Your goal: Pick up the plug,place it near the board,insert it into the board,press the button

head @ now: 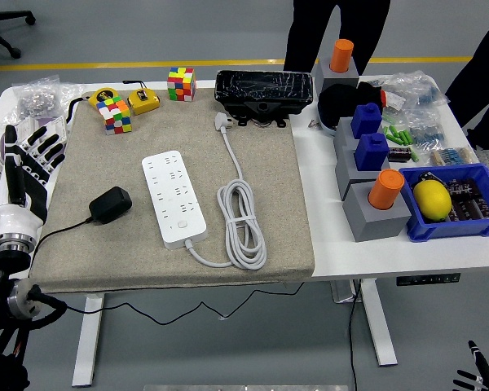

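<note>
The black plug (110,204), a chunky adapter block with its thin black cord running off toward the mat's near-left corner and over the table edge, lies on the beige mat (277,204) in its left half, just beside the white power strip (174,198) but not touching it. The strip runs with its long axis from the mat's far side toward its near side, slightly slanted, sockets facing up, with what looks like its button near the near end; its own white cable (240,216) coils on the mat to its right and ends in a white plug (222,121) close to the black wrapped box (263,95) at the far edge. The left hand (28,175) stands at the table's left edge, just off the mat, fingers extended upward and spread, holding nothing. From that hand the plug lies toward the table's middle and slightly nearer the near edge, with bare mat between them; the plug's longer side angles from near-left to far-right. The left hand is plainly the closer one, so the pickup looks like its job: it would need to swing inward over the mat and come down on the block. Of the right hand (476,373) only fingertips show at the lower right corner, below the table; I cannot tell its state. No step of the task appears done yet.
</note>
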Motion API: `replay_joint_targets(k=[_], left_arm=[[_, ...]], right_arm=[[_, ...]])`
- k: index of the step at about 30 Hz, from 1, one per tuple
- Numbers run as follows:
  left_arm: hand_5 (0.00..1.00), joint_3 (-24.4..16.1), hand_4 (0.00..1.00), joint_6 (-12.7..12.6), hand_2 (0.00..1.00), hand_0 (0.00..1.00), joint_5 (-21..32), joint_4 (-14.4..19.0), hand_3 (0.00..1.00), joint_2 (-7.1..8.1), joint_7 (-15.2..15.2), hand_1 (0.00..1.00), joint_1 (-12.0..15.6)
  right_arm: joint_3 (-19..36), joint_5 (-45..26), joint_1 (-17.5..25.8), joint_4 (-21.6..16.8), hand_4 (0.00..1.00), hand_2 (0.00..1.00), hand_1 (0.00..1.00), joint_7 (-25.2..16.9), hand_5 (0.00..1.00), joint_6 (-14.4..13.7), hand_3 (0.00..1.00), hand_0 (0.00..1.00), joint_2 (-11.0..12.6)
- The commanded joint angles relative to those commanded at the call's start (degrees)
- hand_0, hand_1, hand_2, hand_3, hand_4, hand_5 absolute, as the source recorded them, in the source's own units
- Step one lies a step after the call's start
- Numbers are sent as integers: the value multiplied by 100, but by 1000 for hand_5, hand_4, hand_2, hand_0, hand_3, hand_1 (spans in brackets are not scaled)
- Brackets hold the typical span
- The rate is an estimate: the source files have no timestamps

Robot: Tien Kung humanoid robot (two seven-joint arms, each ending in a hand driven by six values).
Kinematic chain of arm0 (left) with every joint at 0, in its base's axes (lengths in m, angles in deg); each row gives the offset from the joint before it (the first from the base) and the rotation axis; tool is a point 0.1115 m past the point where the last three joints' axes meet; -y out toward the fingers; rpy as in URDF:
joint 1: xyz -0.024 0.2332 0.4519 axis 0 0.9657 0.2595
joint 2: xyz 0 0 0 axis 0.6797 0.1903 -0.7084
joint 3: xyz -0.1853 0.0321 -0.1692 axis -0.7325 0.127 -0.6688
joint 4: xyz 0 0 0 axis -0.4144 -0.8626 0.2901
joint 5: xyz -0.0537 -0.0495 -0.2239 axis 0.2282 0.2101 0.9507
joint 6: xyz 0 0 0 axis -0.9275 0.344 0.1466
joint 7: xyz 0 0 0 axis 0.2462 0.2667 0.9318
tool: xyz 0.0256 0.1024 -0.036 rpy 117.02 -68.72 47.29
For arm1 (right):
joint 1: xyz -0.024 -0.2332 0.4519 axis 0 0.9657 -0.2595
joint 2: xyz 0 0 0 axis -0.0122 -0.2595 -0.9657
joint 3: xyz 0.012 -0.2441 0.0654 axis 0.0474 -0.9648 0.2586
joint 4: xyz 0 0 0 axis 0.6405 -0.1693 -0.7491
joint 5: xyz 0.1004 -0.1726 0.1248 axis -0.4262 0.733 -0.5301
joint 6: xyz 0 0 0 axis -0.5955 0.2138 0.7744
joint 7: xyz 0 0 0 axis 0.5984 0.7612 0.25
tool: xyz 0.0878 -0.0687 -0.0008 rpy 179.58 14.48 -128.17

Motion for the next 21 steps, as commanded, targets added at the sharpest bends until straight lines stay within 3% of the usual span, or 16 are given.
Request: replay_joint_targets(k=[14, 15, 21], left_arm=[[998, 20, 998, -44, 753, 780, -254, 64, 775, 7, 35, 770, -11], [941, 22, 998, -47, 726, 764, -266, 68, 755, 7, 39, 752, -10], [918, 25, 998, -68, 727, 761, -356, 75, 753, 5, 77, 752, -24]], right_arm=[[-80, -57, -4, 0, 998, 612, 590, 13, 998, -10, 639, 684, 2], [-80, -58, -3, 0, 998, 615, 593, 12, 998, -11, 639, 680, 3], [-66, -45, -6, 0, 998, 615, 592, 15, 998, -10, 639, 680, 8]])
